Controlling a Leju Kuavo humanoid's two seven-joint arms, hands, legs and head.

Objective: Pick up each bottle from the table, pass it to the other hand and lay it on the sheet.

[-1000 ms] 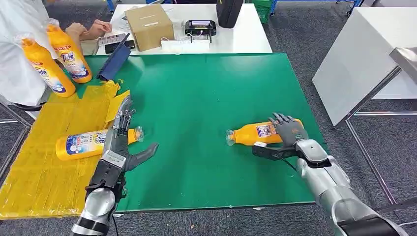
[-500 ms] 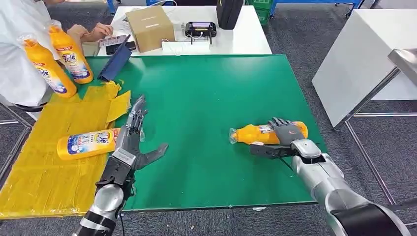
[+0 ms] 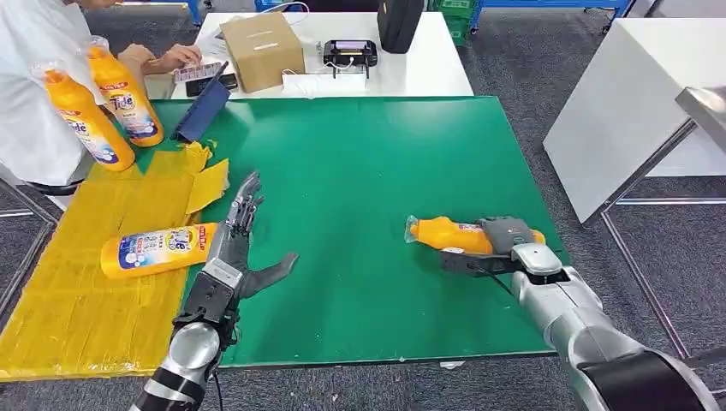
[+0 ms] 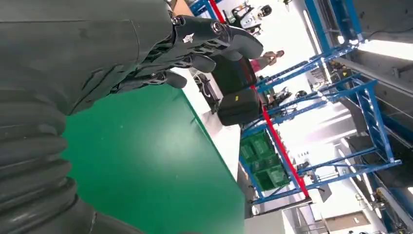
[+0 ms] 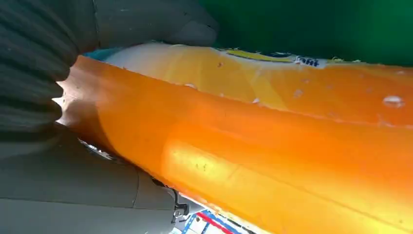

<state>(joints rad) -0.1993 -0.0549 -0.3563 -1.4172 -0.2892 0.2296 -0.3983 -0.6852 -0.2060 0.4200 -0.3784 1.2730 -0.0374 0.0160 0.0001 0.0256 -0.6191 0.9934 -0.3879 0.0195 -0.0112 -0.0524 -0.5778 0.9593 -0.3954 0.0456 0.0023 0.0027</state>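
Right hand (image 3: 507, 236) is wrapped over the base end of an orange bottle (image 3: 449, 235) out on the green table (image 3: 368, 163), fingers curled across the top of it and the thumb tucked under the near side, and the right wrist view (image 5: 97, 117) backs that up, orange plastic (image 5: 272, 146) pressed tight against the grey palm with the thumb lying over the label edge. That bottle lies on its side, cap end pointing away from the hand toward the middle of the table. Across from it, well apart, the left hand (image 3: 235, 248) holds nothing, fingers stretched out straight and apart, thumb swung wide toward the table's middle, and the left wrist view (image 4: 160, 53) shows those dark fingers extended over bare green. Just beside the left hand's outer side, a second orange bottle (image 3: 158, 251) with a blue-and-white label lies flat on the yellow sheet (image 3: 94, 282), its neck end hidden behind the fingers, so whether they touch it I cannot tell. Further out beyond that hand, two upright bottles (image 3: 103, 98) stand at the far corner of the sheet, next to a person in white (image 3: 30, 86). Beyond the far edge of the green, a cardboard box (image 3: 258, 47) and a small black device (image 3: 349, 51) sit on a white table (image 3: 428, 60)
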